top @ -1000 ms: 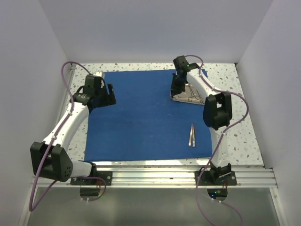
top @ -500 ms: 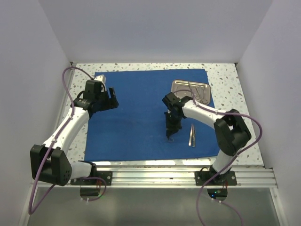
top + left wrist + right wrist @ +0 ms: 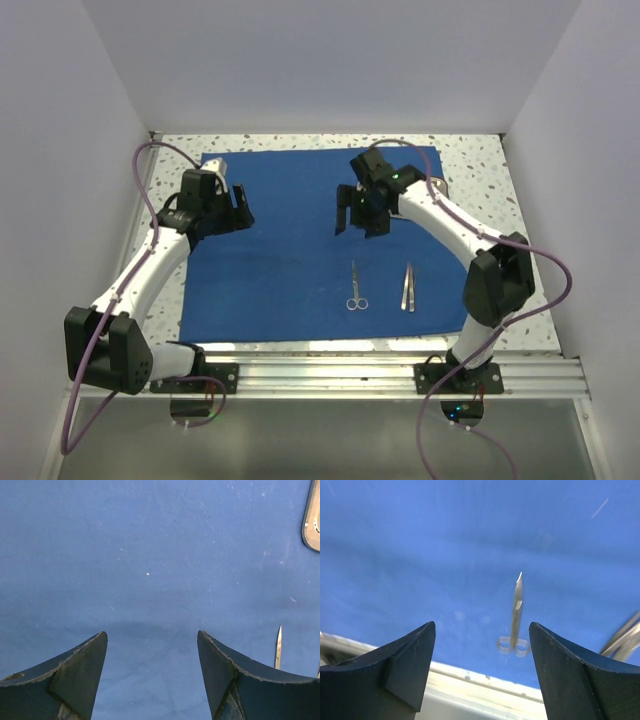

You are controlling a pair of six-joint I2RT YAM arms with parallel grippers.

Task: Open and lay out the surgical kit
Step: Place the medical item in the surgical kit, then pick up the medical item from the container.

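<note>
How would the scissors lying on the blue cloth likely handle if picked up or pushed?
The scissors look like slim shiny metal, so probably stiff and slippery to grip. They lie flat on the cloth, so they likely won't roll, but offer little height to grab. A push might wrinkle the soft cloth rather than slide them.

white walls (image 3: 300, 60), speckled tbl (image 3: 480, 158)

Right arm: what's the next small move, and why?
Probably swing the right claw toward the tray for the next instrument. It hangs open and empty above the cloth. The scissors and tweezers lie side by side on it, the only instruments out. The right arm hides the tray's contents, so check first.
</note>
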